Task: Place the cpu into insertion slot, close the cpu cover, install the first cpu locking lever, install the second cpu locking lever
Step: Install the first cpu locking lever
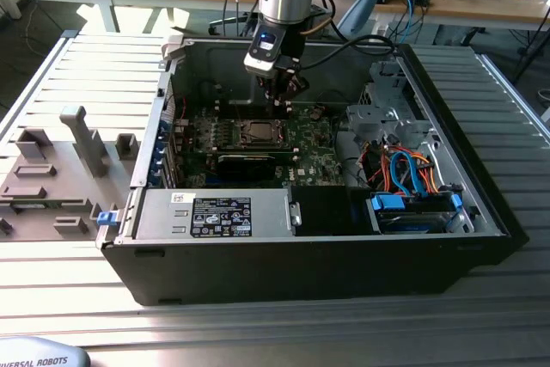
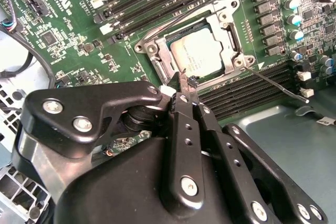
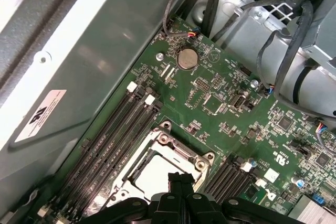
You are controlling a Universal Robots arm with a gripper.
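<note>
The open computer case [image 1: 258, 272] sits nearest, its green motherboard [image 1: 314, 145] facing up. The gripper [image 2: 187, 81] points down at the board, jaws pressed together, tips at the edge of the cpu cover [image 2: 229, 27]. The cover lies flat over the cpu [image 2: 205, 53], seated in the insertion slot [image 1: 256, 132]. A thin locking lever [image 2: 278, 85] juts from the slot's corner.

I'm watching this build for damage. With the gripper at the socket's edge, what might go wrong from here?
The gripper, fingers shut, sits right at the rim of the cpu cover; a slip might scrape the cpu or the green board. The thin wire lever sticking out over the memory slots looks easy to bend or snag.
</note>
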